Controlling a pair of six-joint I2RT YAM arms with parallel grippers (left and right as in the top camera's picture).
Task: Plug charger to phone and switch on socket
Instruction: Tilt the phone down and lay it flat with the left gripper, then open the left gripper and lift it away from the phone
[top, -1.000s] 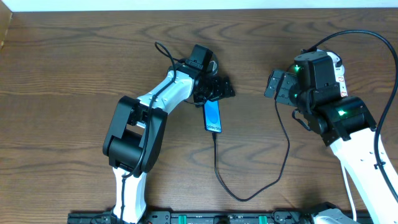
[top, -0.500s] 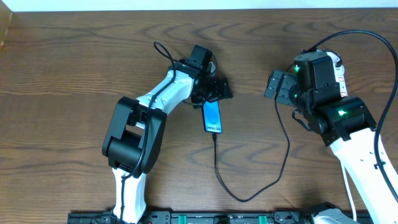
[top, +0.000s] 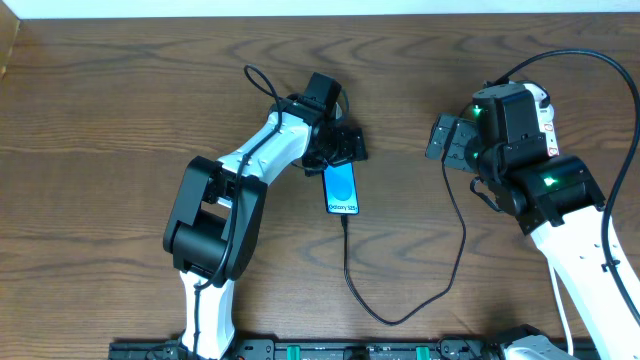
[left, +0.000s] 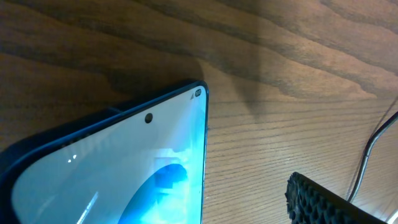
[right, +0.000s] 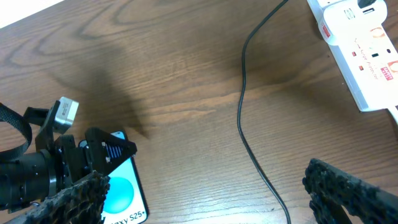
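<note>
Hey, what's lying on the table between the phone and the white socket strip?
Only the charger's cable crosses that stretch, and the rest is bare table. The right wrist view shows it, from the phone to the socket.

The brown wooden table (top: 120, 100) bears the phone (top: 342, 188), the charger (top: 346, 250) and the socket (right: 364, 53).

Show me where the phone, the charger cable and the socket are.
phone (top: 342, 190), overhead view, middle of its blue screen.
charger cable (right: 240, 106), right wrist view, straight middle stretch.
socket (right: 364, 62), right wrist view, white body.
</note>
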